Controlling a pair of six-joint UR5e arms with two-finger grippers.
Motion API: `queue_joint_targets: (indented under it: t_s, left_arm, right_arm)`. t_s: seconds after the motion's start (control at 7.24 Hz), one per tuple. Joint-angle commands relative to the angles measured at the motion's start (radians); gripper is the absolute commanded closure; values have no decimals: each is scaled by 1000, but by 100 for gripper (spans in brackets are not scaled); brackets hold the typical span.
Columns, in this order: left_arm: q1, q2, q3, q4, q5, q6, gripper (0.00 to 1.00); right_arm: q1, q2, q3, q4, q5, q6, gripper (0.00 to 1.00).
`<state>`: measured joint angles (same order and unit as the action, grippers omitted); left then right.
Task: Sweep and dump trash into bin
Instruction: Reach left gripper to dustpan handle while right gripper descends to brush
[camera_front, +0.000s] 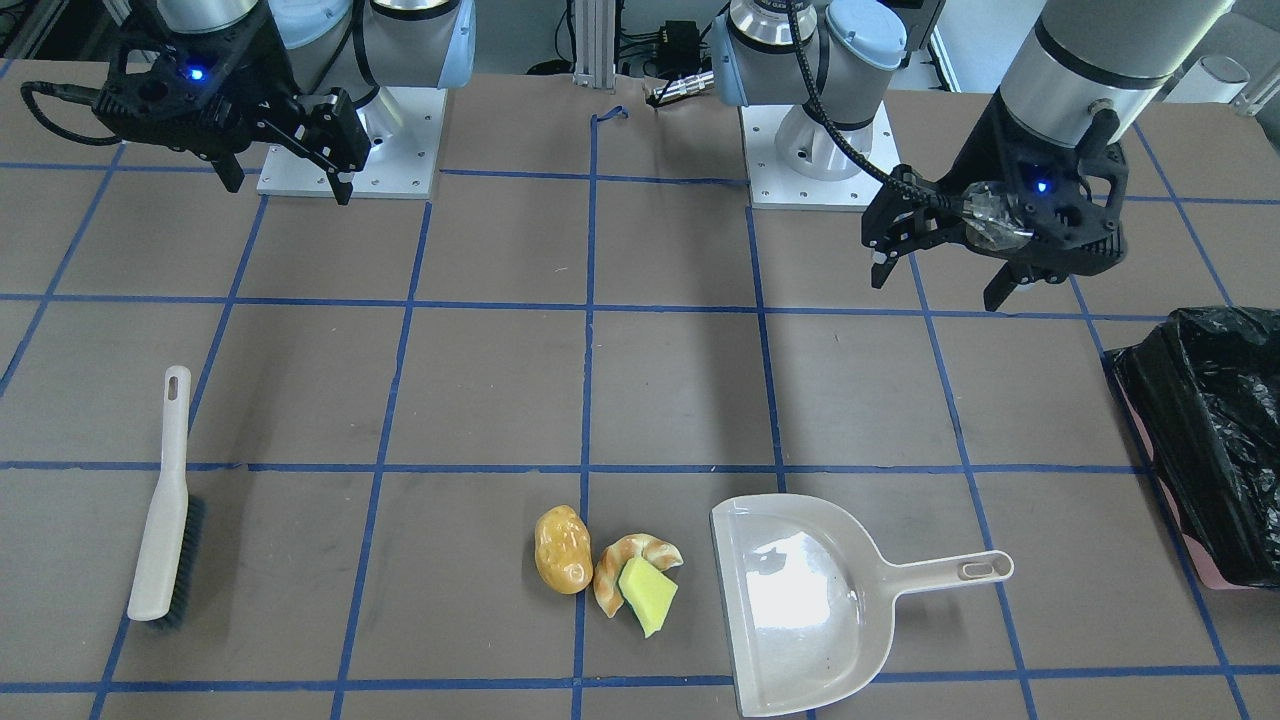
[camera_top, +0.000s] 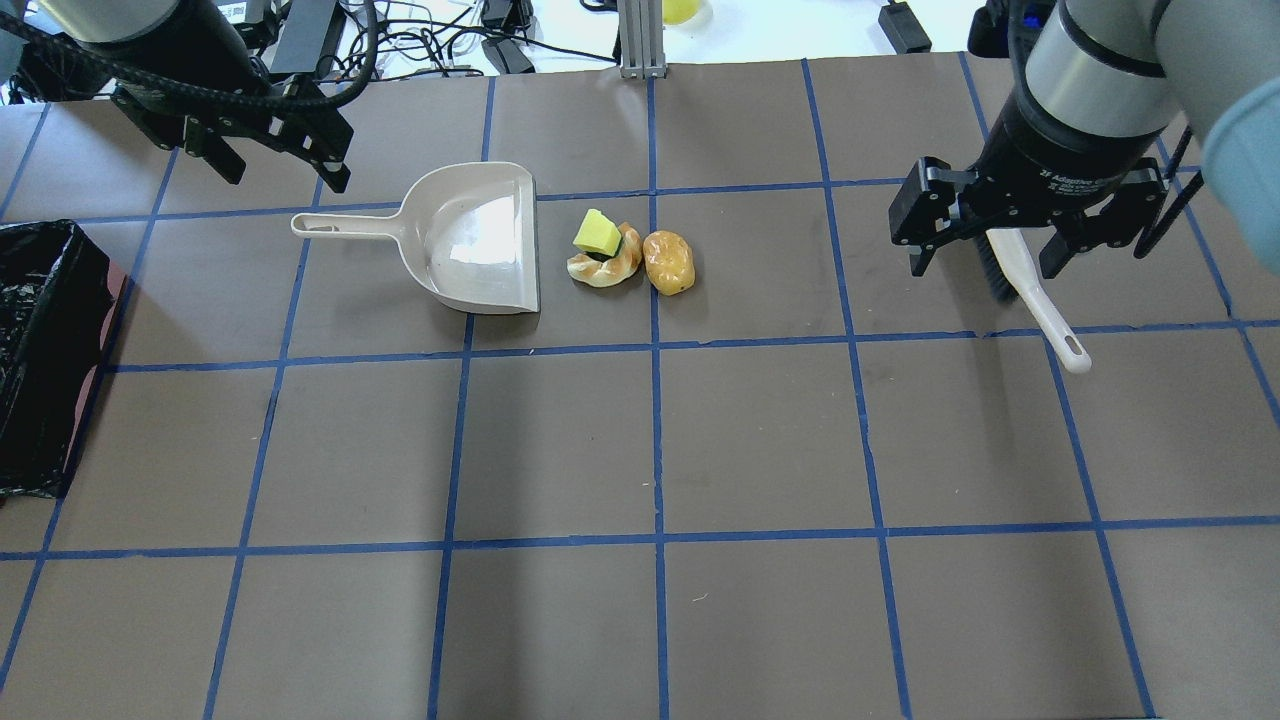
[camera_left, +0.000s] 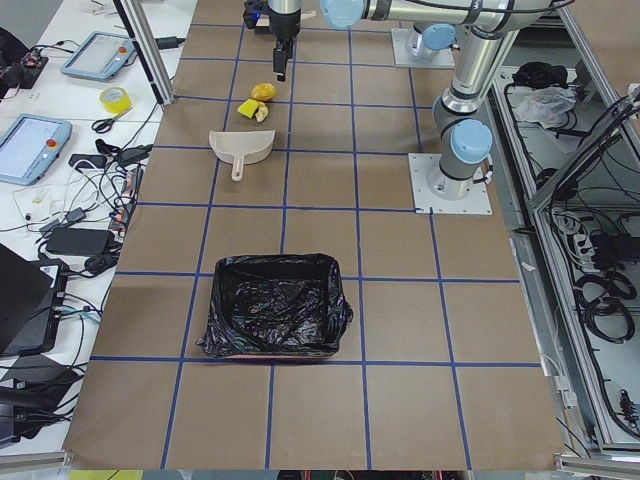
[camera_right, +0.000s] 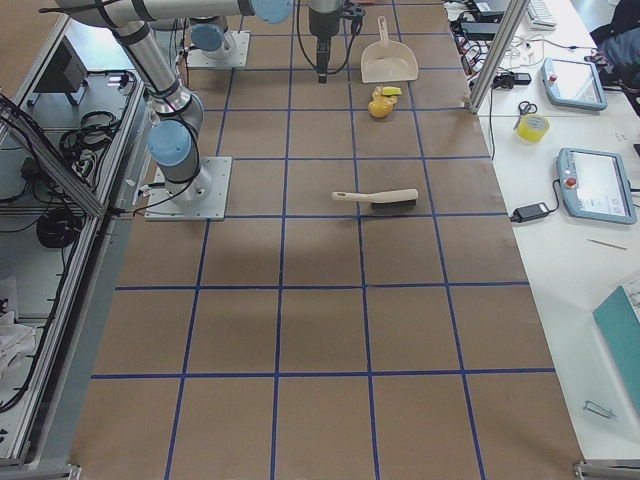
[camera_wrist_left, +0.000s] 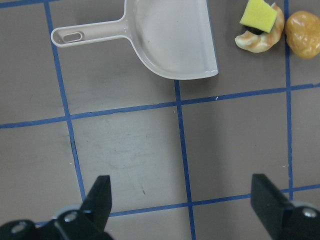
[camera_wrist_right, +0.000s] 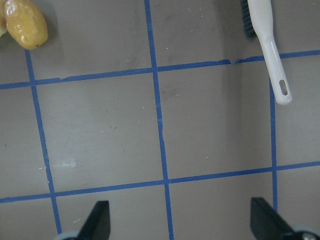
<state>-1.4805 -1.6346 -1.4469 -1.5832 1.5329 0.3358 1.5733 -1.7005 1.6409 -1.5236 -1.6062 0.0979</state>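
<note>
The left end effector (camera_front: 938, 290) and the right end effector (camera_front: 288, 185) hung released above the counter (camera_front: 500, 400), holding nothing. In the front-facing view, the potato (camera_front: 562, 563), croissant (camera_front: 612, 580) and sponge (camera_front: 648, 595) clustered at nine o'clock of the dustpan (camera_front: 800, 600). The bin (camera_front: 1215, 440) sat far out at its two o'clock.

The table (camera_front: 480, 380) has a matt brown, paper-like cover, faintly scuffed and ruled with blue tape (camera_front: 589, 400). In the front-facing view, at 6 o'clock, the potato (camera_front: 563, 550) is glossy, as if glazed. The croissant (camera_front: 606, 588) has a softer sheen, and the sponge (camera_front: 648, 596) is matt yellow foam. The dustpan (camera_front: 800, 600) is smooth beige plastic with bright glare in its pan. At 9 o'clock, the brush (camera_front: 163, 505) has a matt pale plastic handle and dark bristles. At 3 o'clock, the bin (camera_front: 1210, 420) is lined with crinkly, shiny black plastic film. The left gripper (camera_front: 937, 288) and right gripper (camera_front: 287, 190) look matt black.
</note>
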Motion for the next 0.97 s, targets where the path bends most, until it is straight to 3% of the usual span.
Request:
queue_joint_targets:
  t_s: [0.0, 0.28, 0.69, 0.83]
  left_arm:
    - [9, -60, -1, 17, 3, 245, 0]
    - [9, -166, 0, 119, 61, 490, 0]
    - [127, -264, 22, 195, 104, 1008, 1]
    - [149, -304, 29, 323, 102, 1216, 2]
  right_arm:
    - [-2, -2, 5, -1, -23, -7, 0]
    - [-28, 1, 10, -13, -34, -141, 0]
    - [-282, 12, 29, -17, -26, -461, 0]
    - [-326, 22, 62, -62, -26, -505, 0]
